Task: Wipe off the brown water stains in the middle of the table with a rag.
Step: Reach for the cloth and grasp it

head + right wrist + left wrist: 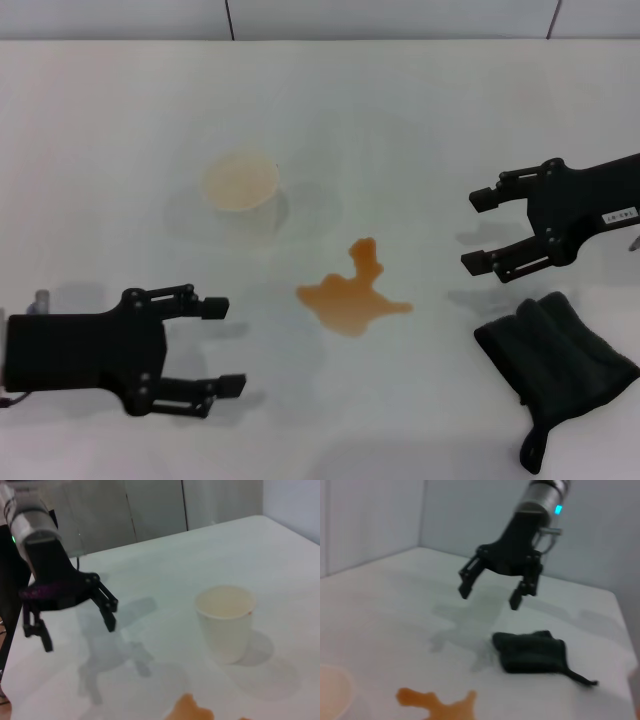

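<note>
The brown water stains [352, 295] form one lobed orange-brown puddle in the middle of the white table [420, 110]. It also shows as a puddle [437, 702] in the left wrist view and a puddle edge [192, 711] in the right wrist view. The dark rag [555, 365] lies crumpled at the near right, tail strip toward the front edge; the left wrist view shows this rag [532, 652] too. My right gripper [475, 230] hovers open just behind the rag, apart from it, and appears as the far gripper [489, 599] in the left wrist view. My left gripper [225, 345] stands open at the near left, empty.
A translucent white cup [240, 180] stands upright behind and left of the puddle, seen also as the cup [225, 622] in the right wrist view. A grey wall runs behind the table's far edge.
</note>
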Motion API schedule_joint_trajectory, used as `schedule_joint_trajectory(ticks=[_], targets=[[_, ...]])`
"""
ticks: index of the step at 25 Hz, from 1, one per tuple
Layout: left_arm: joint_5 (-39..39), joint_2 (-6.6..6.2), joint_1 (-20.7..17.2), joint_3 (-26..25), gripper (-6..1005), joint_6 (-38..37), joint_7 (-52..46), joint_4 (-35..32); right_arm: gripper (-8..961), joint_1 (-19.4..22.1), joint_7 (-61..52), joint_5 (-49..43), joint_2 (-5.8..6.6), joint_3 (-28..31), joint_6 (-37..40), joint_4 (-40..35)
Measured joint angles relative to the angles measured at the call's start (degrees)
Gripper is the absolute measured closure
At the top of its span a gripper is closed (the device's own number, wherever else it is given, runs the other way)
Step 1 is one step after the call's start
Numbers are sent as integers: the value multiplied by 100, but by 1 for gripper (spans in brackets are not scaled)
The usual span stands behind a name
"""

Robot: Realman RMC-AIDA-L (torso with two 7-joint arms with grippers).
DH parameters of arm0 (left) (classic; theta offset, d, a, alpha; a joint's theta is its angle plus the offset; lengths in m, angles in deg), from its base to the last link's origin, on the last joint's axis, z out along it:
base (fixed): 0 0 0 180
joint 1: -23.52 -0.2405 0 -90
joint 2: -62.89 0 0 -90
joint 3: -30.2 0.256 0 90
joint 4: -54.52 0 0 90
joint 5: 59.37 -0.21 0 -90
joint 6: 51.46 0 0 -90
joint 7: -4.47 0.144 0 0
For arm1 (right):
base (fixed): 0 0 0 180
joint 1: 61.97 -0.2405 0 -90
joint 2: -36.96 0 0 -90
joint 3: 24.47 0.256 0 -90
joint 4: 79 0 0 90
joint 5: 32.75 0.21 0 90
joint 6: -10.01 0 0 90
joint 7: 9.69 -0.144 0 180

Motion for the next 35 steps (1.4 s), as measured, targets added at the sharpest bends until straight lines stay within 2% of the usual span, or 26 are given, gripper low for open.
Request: schedule_joint_trajectory(ticks=[5, 8, 12, 14, 17, 18, 24, 28, 29, 31, 35], targets=[[-226, -112, 76, -10, 119, -318, -342, -549, 99, 6, -193, -85, 58, 0, 41, -22], [-313, -168, 185, -17, 119, -312, -435, -621, 100, 13, -287, -180, 68, 0, 48, -29], [-475, -173, 324, -60, 119, -264, -538, -637, 100, 77, -540, -459, 68, -1, 159, -217], [-645, -146, 430, -128, 119, -259, -592, -645, 100, 133, -1152, -1018, 55, -21, 245, -536], [-795, -120, 562, -173, 119, -253, -638, -652, 100, 135, -1299, -1155, 44, -33, 265, -608], [-803, -118, 573, -174, 119, -252, -640, -652, 100, 109, -1605, -1559, 4, -58, 407, -750], [-886, -47, 675, -128, 119, -256, -628, -660, 100, 54, -1906, -1819, -6, -64, 713, -923], [-1092, 126, 716, -104, 119, -250, -638, -702, 100, 60, -1989, -1967, -14, -139, 714, -927], [-1092, 126, 716, -104, 119, -250, -638, -702, 100, 70, -2019, -1994, -20, -176, 705, -927], [-1254, 233, 703, -61, 119, -244, -614, -831, 100, 82, -2060, -2016, -33, -246, 665, -926], [-1284, 272, 700, 247, 119, -170, -598, -857, 100, 100, -2223, -2040, -55, -569, 448, -857]])
